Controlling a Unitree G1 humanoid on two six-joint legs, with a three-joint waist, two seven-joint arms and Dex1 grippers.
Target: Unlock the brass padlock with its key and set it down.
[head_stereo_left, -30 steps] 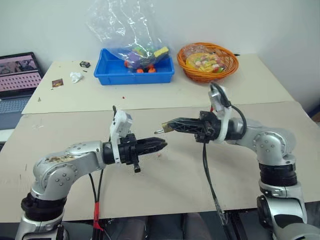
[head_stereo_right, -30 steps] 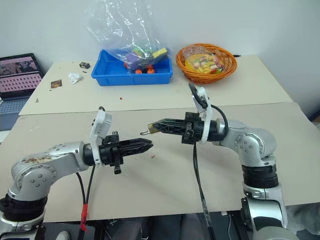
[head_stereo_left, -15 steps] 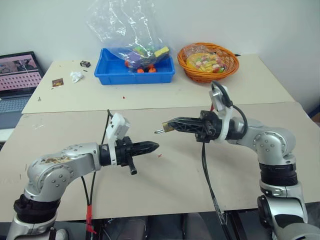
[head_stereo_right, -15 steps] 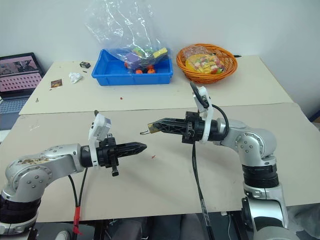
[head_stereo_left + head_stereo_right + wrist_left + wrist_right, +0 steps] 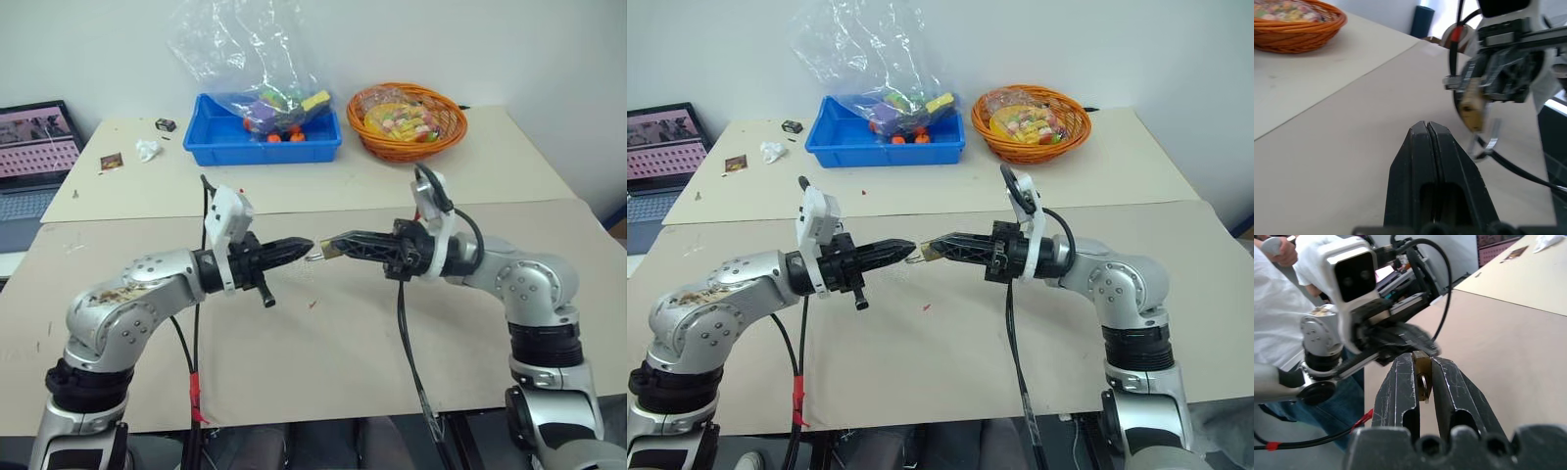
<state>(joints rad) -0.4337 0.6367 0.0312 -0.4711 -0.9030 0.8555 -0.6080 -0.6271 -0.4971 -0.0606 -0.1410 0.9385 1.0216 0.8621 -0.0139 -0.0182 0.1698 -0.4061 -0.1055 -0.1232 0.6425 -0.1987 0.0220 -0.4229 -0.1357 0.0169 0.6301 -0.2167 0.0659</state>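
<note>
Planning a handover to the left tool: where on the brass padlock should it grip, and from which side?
Probably the free end of the brass padlock, which juts beyond the fingertips of the right tool; those clamp its flat faces. Come in level from the robot's left, after opening the shut left tool.
</note>
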